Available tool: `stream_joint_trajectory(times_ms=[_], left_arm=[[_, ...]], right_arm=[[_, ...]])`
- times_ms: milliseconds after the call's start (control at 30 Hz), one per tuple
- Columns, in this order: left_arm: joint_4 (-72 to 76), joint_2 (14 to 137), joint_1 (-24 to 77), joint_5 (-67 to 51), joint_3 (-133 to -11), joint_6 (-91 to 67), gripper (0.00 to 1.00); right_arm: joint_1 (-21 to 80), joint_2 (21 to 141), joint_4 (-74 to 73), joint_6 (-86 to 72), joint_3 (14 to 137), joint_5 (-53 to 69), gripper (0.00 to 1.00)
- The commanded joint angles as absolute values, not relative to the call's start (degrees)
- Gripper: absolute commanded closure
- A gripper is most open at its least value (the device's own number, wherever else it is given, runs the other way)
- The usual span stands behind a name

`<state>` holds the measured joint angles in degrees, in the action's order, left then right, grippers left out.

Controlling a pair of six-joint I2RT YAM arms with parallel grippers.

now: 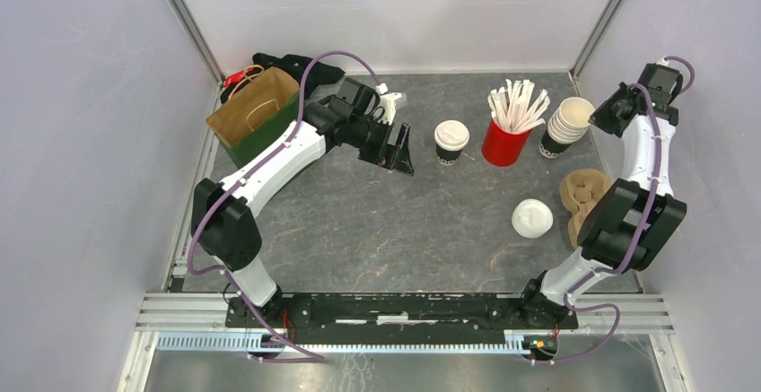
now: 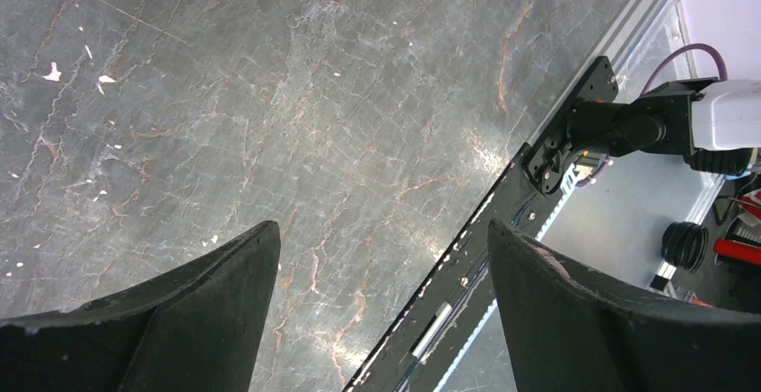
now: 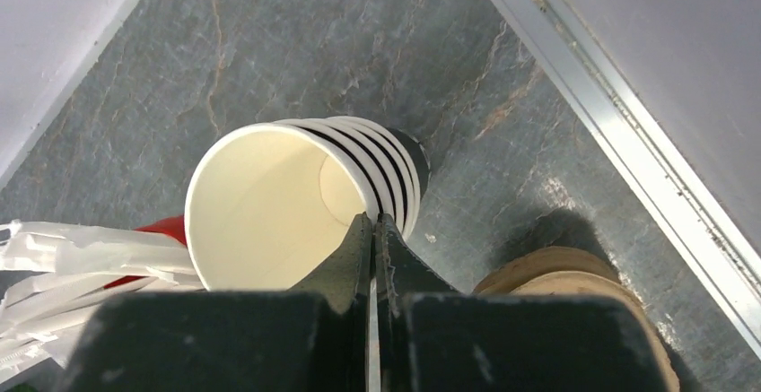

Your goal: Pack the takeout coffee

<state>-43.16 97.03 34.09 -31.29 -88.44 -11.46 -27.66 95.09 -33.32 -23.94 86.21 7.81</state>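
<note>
Standing upright on the table (image 1: 359, 230), one takeout coffee cup (image 1: 450, 142) with its white lid on is sitting toward the far side, just left of a red cup (image 1: 504, 145) that is holding pale wrapped sticks; it is the only capped cup showing in these views. The left jaws are gaping wide with nothing between them, hanging above bare table between that cup and the brown paper bag (image 1: 254, 105), which is standing open in the far left corner. The right jaws are pressing tight together, gripping nothing, and are hovering just over the rim of the stack of lidless cups (image 3: 269, 204) near the far right corner. A stack of loose white lids (image 1: 532, 218) is lying nearer the arms, beside a brown cardboard piece (image 1: 581, 190).
</note>
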Motion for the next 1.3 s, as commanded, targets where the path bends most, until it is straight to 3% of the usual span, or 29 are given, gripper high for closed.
stream_joint_trajectory(times_ms=[0, 67, 167, 400, 633, 800, 1000, 1133, 1267], left_arm=[[-42.24, 96.59, 33.85, -33.37, -89.40, -10.09, 0.09], [-42.23, 96.59, 33.87, -33.40, -89.64, -10.11, 0.09], [-42.32, 96.68, 33.82, -33.23, -89.76, -10.00, 0.09], [-42.60, 97.12, 33.83, -33.06, -90.60, -9.77, 0.09], [-42.74, 97.23, 33.81, -32.93, -90.74, -9.81, 0.09], [-42.72, 97.63, 33.79, -33.21, -91.29, -9.87, 0.09], [-42.87, 97.17, 33.84, -33.08, -90.72, -9.94, 0.09], [-42.87, 97.12, 33.84, -33.03, -90.72, -9.91, 0.09], [-42.97, 97.12, 33.84, -33.12, -90.82, -9.93, 0.09]], right_arm=[[-27.81, 96.92, -34.47, -23.22, 87.63, 11.49, 1.00], [-26.92, 96.19, -33.53, -22.82, 86.85, 9.56, 0.98], [-26.93, 96.44, -34.72, -22.47, 87.05, 9.86, 0.85], [-26.73, 96.92, -37.41, -21.18, 89.63, 9.42, 0.74], [-26.63, 97.20, -39.60, -19.60, 92.25, 9.02, 0.73], [-26.63, 97.91, -39.22, -19.48, 90.77, 9.13, 0.82], [-26.54, 99.05, -38.79, -19.45, 91.36, 9.04, 0.78], [-26.54, 99.55, -38.32, -19.54, 92.14, 8.82, 0.92], [-26.46, 100.70, -38.40, -20.17, 93.13, 9.68, 0.88]])
